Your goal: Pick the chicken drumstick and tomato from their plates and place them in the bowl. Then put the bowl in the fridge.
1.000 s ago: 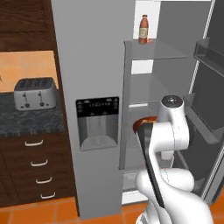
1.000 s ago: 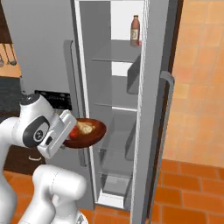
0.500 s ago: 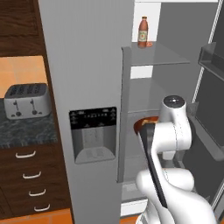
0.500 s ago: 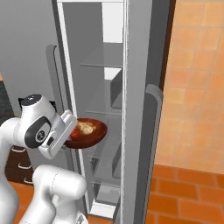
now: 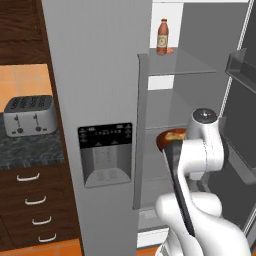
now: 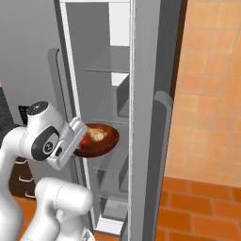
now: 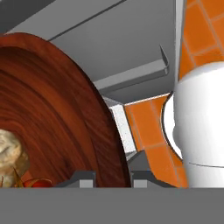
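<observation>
The dark reddish-brown wooden bowl (image 6: 102, 141) hangs level in front of the open right half of the grey fridge (image 5: 95, 75), at middle-shelf height. My gripper (image 6: 80, 137) is shut on its near rim. The golden-tan chicken drumstick (image 6: 97, 135) and the red tomato (image 6: 86, 140) lie inside it. In the hand view the bowl (image 7: 57, 109) looms large, with the drumstick (image 7: 11, 153) and tomato (image 7: 37, 183) at lower left and my gripper (image 7: 113, 180) clamped on the rim. From the left, the bowl (image 5: 169, 137) peeks out behind my arm. The plates are out of view.
A brown bottle (image 5: 162, 36) stands on the fridge's top glass shelf (image 5: 182, 65). The open door (image 6: 148, 117) stands close on the right with its handle (image 6: 161, 141). The closed left door carries the dispenser (image 5: 105, 155). A toaster (image 5: 29, 116) sits on the counter at left.
The whole scene has shifted and grown, so the base has driven nearer the fridge. The bowl stays in my grip, now closer to the open compartment.
</observation>
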Tool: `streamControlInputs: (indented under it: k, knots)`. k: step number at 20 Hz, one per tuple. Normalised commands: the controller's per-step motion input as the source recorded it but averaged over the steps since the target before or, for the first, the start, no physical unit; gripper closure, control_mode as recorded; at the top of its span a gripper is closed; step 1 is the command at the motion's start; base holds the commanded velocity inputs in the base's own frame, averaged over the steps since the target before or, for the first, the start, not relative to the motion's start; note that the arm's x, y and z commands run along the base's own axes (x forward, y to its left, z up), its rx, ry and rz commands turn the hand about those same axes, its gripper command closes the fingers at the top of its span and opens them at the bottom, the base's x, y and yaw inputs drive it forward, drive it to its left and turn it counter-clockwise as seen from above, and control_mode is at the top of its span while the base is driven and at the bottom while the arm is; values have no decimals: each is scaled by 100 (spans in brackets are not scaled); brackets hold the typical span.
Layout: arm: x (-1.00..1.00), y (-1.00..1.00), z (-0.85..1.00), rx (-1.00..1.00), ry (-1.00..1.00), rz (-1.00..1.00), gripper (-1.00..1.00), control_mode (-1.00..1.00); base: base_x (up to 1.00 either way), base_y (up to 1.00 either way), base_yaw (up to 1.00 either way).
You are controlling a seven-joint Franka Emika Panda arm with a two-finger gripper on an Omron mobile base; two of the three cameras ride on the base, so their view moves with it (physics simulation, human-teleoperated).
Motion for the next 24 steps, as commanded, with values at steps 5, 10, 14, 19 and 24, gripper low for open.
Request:
streamControlInputs:
  k: [5, 10, 14, 19, 24]
  knots:
    - [36, -66, 24, 2, -28, 20, 100, -100, 0, 0, 0]
    - [100, -5, 1, 2, -16, 18, 100, -100, 0, 0, 0]
    - [100, -5, 0, 0, -5, 6, 100, -100, 0, 0, 0]
    - [70, -6, 4, 0, -2, 0, 100, -100, 0, 0, 0]
    - [24, -3, 3, 0, 1, 0, 100, -100, 0, 0, 0]
